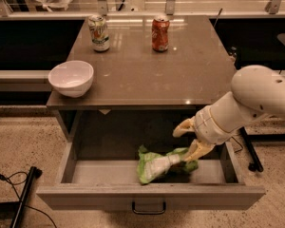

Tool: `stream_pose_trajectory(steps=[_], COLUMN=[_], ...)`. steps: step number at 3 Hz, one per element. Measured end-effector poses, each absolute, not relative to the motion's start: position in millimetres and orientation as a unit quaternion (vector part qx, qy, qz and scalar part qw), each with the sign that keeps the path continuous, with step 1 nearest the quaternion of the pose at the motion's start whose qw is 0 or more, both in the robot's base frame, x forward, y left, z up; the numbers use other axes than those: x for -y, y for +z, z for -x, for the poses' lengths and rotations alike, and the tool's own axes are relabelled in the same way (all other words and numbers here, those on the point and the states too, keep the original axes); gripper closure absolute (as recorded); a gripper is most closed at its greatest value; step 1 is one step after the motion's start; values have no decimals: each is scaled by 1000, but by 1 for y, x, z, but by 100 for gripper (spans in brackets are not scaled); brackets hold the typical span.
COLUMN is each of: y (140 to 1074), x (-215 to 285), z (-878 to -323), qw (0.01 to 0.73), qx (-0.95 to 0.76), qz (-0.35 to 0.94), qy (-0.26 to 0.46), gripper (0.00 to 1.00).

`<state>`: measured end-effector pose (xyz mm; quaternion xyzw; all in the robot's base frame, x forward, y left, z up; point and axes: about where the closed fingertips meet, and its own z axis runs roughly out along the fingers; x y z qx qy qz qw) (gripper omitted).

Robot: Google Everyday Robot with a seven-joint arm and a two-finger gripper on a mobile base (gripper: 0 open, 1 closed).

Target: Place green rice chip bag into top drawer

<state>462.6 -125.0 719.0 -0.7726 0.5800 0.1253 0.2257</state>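
The green rice chip bag [156, 165], crumpled light green and white, lies on the floor of the open top drawer [85, 196], right of its middle. My gripper [183, 146] reaches into the drawer from the right, just above the bag's right end. Its fingers are spread open; the lower finger [195, 152] touches or nearly touches the bag's right end, and the upper finger [182, 127] is clear of it. The drawer's dark handle [148, 207] is on the front panel.
On the brown tabletop [156, 75] above the drawer stand a white bowl [71, 77] at the front left, a green-white can [99, 33] and an orange-red can [160, 33] at the back. A black cable and pole [23, 194] lie on the floor at the left.
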Motion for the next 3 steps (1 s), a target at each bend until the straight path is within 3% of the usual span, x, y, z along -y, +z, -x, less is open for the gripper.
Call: stream_pose_trajectory(steps=[1,3], y=[777,824], x=[148,173], z=[-452,-438], qw=[256,283], qx=[-564,-554], qz=[776,775], qy=[116,111], gripper=[0,0])
